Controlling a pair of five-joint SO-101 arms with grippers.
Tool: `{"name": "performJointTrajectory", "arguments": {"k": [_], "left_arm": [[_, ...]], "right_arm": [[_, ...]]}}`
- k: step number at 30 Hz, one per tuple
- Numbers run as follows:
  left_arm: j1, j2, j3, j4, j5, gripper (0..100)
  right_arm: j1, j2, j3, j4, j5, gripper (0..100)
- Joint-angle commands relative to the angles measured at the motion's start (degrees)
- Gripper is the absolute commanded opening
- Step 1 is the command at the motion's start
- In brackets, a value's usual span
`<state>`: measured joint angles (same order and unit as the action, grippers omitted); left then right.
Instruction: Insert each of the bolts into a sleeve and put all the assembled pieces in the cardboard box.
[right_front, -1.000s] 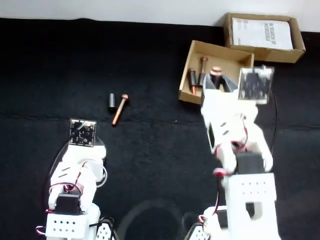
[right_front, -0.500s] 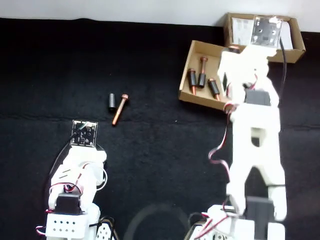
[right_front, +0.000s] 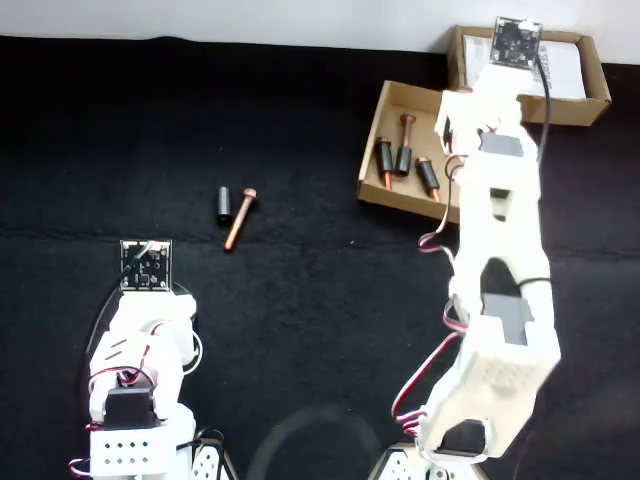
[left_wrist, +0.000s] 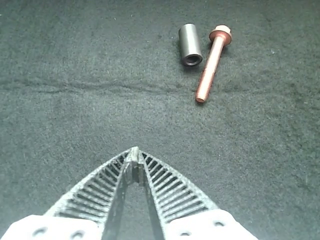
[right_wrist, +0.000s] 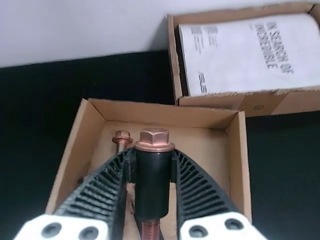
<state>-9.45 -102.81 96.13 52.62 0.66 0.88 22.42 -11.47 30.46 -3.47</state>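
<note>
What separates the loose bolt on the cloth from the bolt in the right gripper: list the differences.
The loose bolt is bare, with the loose sleeve lying apart beside it; the held bolt passes through the fitted sleeve. The loose bolt lies flat on the black cloth; the held bolt is carried over the cardboard box by the right gripper, which clamps the fitted sleeve. Both are copper-coloured with flanged heads.

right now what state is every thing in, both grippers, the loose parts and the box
left gripper: shut, empty
right gripper: shut on the held piece
held piece: bolt seated in its sleeve, above the cardboard box
cardboard box: open, three finished pieces lying inside
loose bolt: lying on the table, not inserted
loose sleeve: lying beside the bolt, empty
</note>
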Motion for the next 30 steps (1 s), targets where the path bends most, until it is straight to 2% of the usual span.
{"name": "performJointTrajectory", "arguments": {"k": [1, 9, 15, 30], "left_arm": [[-1.0, 0.4, 1.0, -1.1, -0.1, 1], [-1.1, 0.5, 1.0, -1.1, -0.2, 1], [-1.1, 0.5, 1.0, -1.1, -0.2, 1], [-1.1, 0.5, 1.0, -1.1, -0.2, 1]], "right_arm": [[0.7, 2.2, -6.1, 0.0, -0.5, 0.7], [2.4, 8.1, -6.7, 0.4, -0.5, 0.7], [2.8, 12.0, -7.1, 10.7, -0.5, 0.7], [2.9, 11.6, -7.0, 11.1, -0.3, 1.2]]}}
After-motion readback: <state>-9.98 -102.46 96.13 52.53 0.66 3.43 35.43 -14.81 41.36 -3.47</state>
